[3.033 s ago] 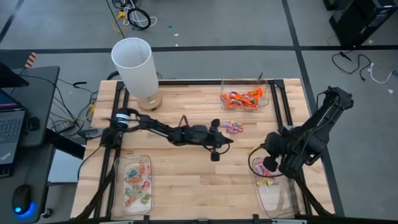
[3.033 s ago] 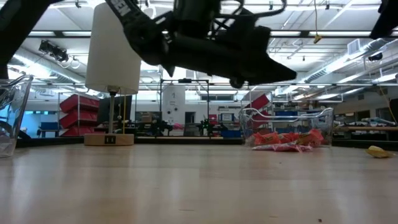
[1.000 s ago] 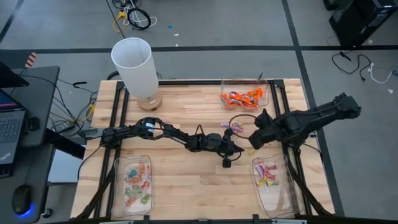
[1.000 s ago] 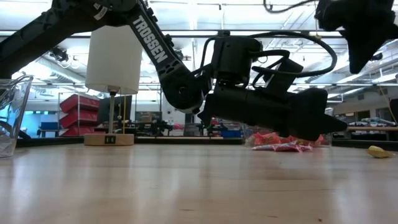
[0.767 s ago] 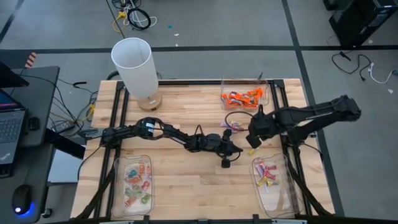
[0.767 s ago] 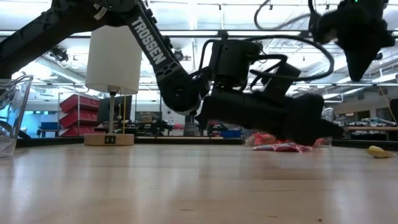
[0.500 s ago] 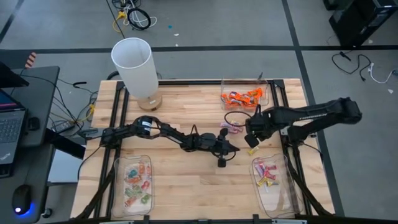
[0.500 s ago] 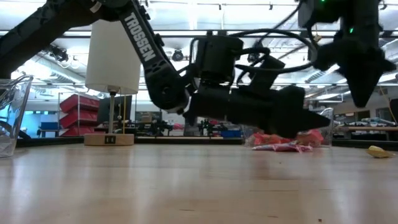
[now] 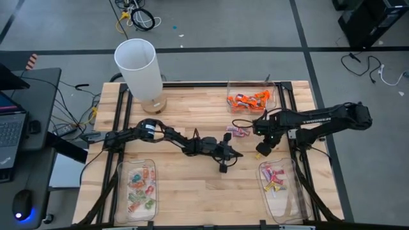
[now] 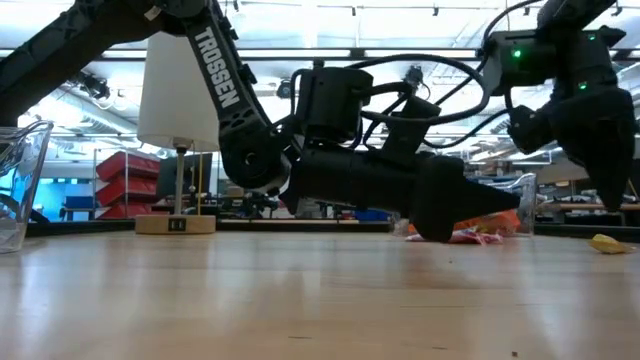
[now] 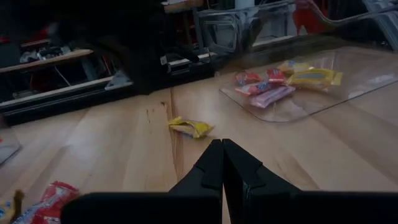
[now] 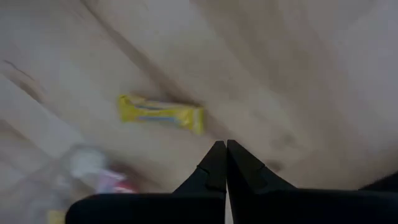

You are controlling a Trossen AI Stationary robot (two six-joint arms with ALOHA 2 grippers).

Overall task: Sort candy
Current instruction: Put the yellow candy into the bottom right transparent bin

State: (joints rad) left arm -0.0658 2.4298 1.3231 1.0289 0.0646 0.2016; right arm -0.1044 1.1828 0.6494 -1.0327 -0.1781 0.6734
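My left arm has drawn back toward the middle of the pale wooden counter [image 9: 192,185], while my right arm has swung in over the loose sweets. My right wrist view shows the yellow-wrapped candy [image 12: 160,113] clearly, lying flat just ahead of my closed, empty right fingers [image 12: 224,163]. My left fingers [image 11: 222,163] are closed and empty too, the same candy beyond them.

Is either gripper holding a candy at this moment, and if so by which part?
Nothing is held. The left gripper and the right gripper are both shut with nothing between the fingers; the yellow candy lies loose on the table.
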